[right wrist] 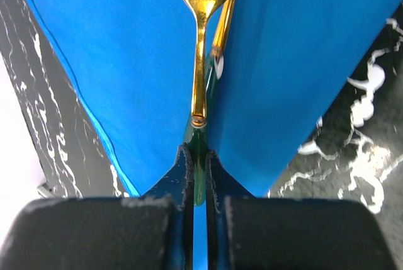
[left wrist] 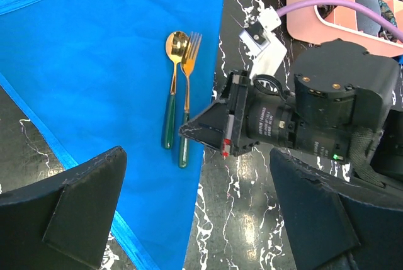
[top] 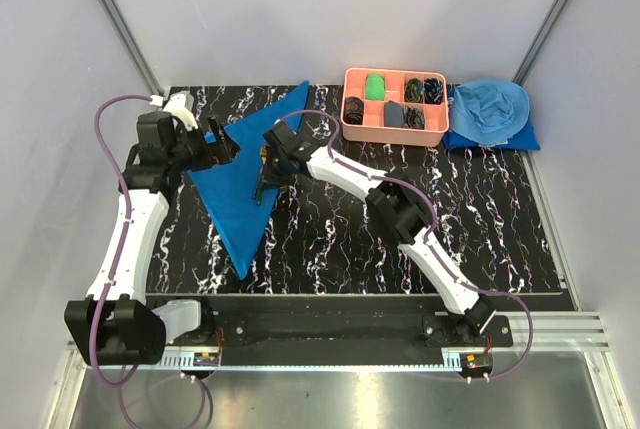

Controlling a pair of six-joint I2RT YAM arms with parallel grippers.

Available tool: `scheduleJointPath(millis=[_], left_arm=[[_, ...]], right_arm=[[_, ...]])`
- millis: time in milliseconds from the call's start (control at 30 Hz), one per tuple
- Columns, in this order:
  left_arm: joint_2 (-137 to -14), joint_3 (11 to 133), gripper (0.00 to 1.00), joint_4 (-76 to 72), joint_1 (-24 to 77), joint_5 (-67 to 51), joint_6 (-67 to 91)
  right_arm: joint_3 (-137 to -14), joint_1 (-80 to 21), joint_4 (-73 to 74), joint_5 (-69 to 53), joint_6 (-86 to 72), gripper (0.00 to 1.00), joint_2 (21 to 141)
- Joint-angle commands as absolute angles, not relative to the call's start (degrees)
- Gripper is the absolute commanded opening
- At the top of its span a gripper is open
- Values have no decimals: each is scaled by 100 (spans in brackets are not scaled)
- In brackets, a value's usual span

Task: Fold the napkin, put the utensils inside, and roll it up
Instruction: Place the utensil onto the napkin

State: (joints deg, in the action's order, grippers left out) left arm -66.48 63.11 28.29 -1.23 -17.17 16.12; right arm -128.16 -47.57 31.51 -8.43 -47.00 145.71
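The royal-blue napkin lies folded into a long triangle on the left of the black marble table; it also shows in the left wrist view and the right wrist view. The gold spoon and fork lie side by side on it near its right edge. My right gripper is shut on one of the dark green handles, low on the cloth, with the spoon pointing away. My left gripper is open and empty, hovering over the napkin's edge, fingers wide apart.
A pink compartment tray with small items stands at the back centre-right, its corner also in the left wrist view. A sky-blue cloth heap lies right of it. The right arm reaches across just right of the napkin.
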Motion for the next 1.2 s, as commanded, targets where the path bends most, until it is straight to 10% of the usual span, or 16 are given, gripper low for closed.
scheduleJointPath(millis=[0,633,1167], left_arm=[[-6609,6275,99,2487,-158,-1846,1626],[-6653,6275,99,2505,-176,-1907,1635],[-6645,6232,99,2487,-193,-1854,1643]], right_arm=[[-13333,-4746,3322,-677,-4904,0,14809],[-13869,-4614,3744,-571,-4764,3,15214],[-14212,-4526,3735,-1028,-3826,47,14689]])
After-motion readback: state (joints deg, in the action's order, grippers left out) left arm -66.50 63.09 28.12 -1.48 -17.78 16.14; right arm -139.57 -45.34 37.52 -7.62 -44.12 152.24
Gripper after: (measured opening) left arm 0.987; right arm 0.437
